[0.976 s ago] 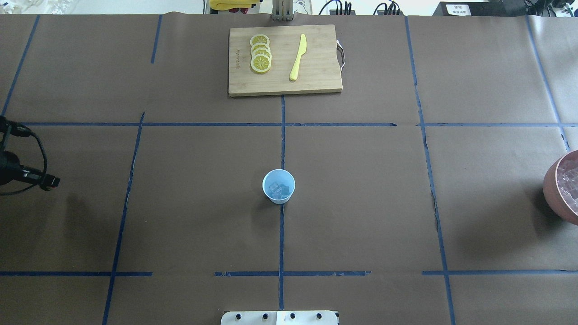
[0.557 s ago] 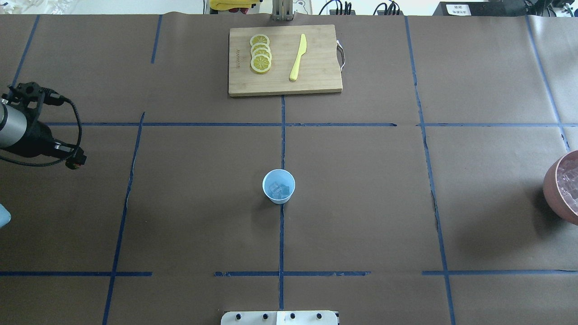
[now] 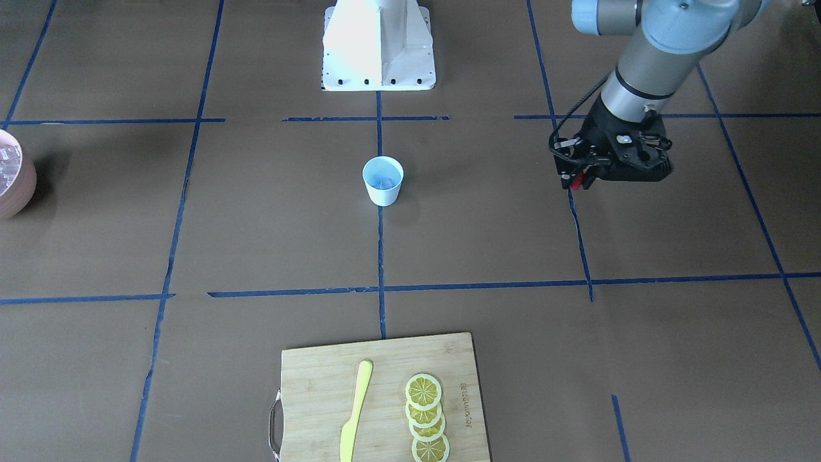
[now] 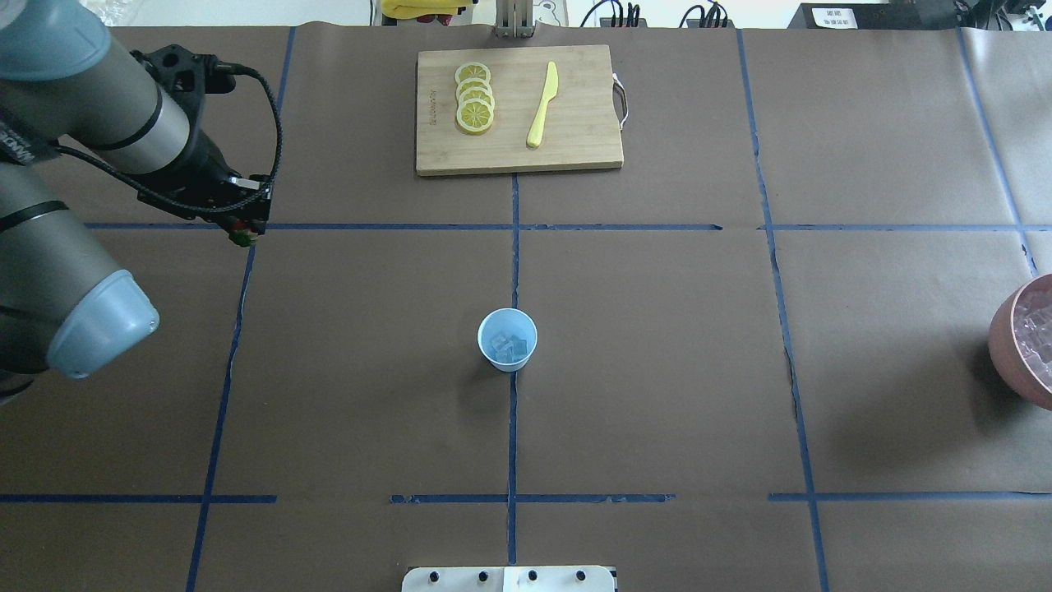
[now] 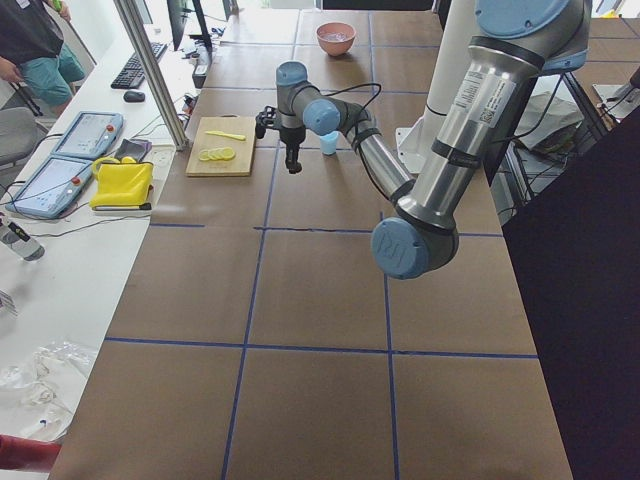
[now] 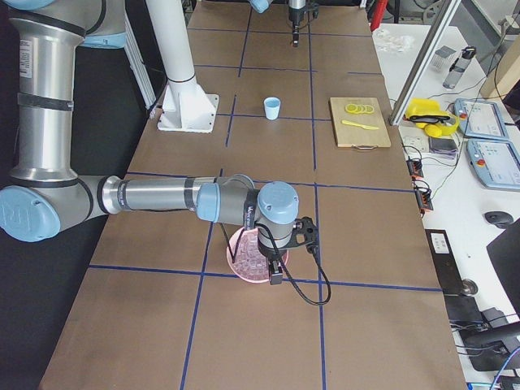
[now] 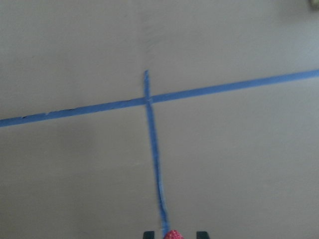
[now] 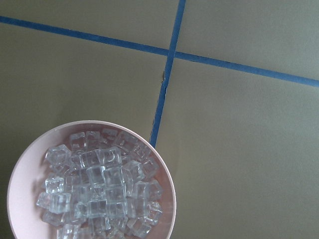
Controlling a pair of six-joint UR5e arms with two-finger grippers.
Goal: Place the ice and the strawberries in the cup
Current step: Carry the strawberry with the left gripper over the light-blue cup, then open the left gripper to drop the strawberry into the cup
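The left jaws are closed on the strawberry point(image 7: 173, 234). The left wrist view shows its red tip pinched between two dark fingertips point(image 7: 148, 235) at the bottom edge. From overhead it is only a red and green speck under the black wrist, above a crossing of blue tape lines point(image 4: 386, 226) on the bench point(image 4: 657, 345). The exterior left view shows that these jaws point straight down and hang clear of the bench.

The cup point(image 4: 507, 339) stands upright on the centre tape line, well apart from the strawberry, toward the robot's right and nearer its base. The overhead view looks far enough into it to show a few ice cubes point(image 4: 508, 346) at the bottom.

The right jaws appear only in the exterior right view, large and above the pinkish bowl point(image 8: 22, 184), and I cannot tell how they stand. The right wrist view shows none of its fingers, only the bowl heaped with ice point(image 8: 97, 191) beside a tape crossing.

At the far side lies a wooden cutting board point(image 4: 575, 123). It carries overlapping lemon slices point(image 4: 474, 97) and a yellow knife point(image 4: 542, 104).
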